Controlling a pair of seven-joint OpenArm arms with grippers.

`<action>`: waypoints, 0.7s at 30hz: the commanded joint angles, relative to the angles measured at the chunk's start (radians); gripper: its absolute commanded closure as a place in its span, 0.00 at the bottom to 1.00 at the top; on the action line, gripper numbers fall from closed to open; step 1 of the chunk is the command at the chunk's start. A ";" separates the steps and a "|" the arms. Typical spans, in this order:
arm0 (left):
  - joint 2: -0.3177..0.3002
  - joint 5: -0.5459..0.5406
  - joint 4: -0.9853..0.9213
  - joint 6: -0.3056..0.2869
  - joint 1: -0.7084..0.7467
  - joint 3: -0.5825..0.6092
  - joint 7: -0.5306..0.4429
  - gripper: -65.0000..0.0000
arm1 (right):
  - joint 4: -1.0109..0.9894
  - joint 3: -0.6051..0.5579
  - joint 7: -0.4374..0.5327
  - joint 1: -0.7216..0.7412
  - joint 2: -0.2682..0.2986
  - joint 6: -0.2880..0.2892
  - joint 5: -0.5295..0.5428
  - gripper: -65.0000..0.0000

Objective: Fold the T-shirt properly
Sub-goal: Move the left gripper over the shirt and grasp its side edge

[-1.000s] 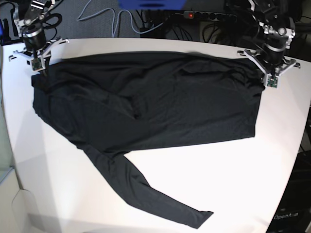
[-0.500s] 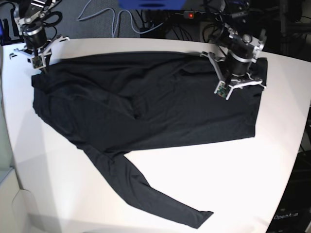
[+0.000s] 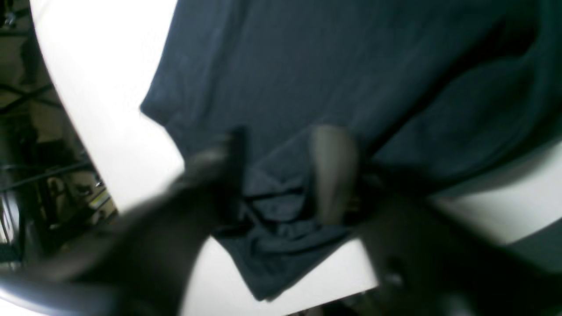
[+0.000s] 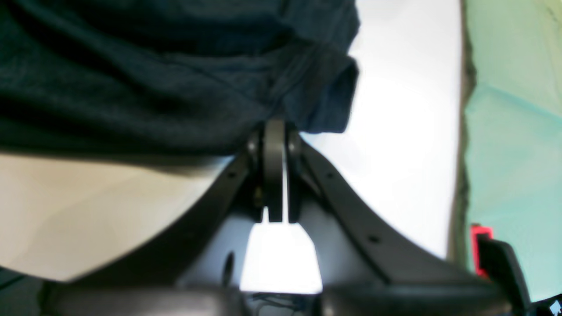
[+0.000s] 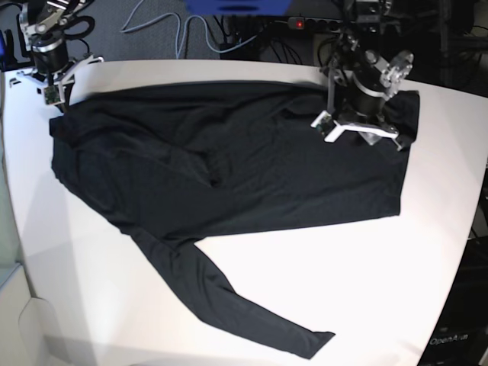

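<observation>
The T-shirt [image 5: 229, 168] lies spread across the white counter [image 5: 343, 290], one long sleeve trailing toward the near edge. The right end effector [image 4: 275, 127] is shut and empty above the shirt's far corner — the left end effector [image 3: 281, 175] hovers over the opposite end, jaws parted, blurred.

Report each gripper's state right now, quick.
Left gripper: jaws apart over the T-shirt, a bunched fold lying between them; no grip on it.
Right gripper: jaws shut and empty above the T-shirt's edge at the table corner.
</observation>
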 commanded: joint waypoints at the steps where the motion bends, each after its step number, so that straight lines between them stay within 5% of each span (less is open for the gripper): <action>1: -0.001 -0.003 0.025 0.012 -0.002 -0.003 -0.017 0.51 | 0.015 0.005 0.024 -0.002 0.006 -0.001 0.018 0.99; 21: 0.035 0.066 0.039 0.012 -0.015 -0.013 -0.017 0.48 | 0.015 0.005 0.024 -0.002 0.006 -0.001 0.018 0.99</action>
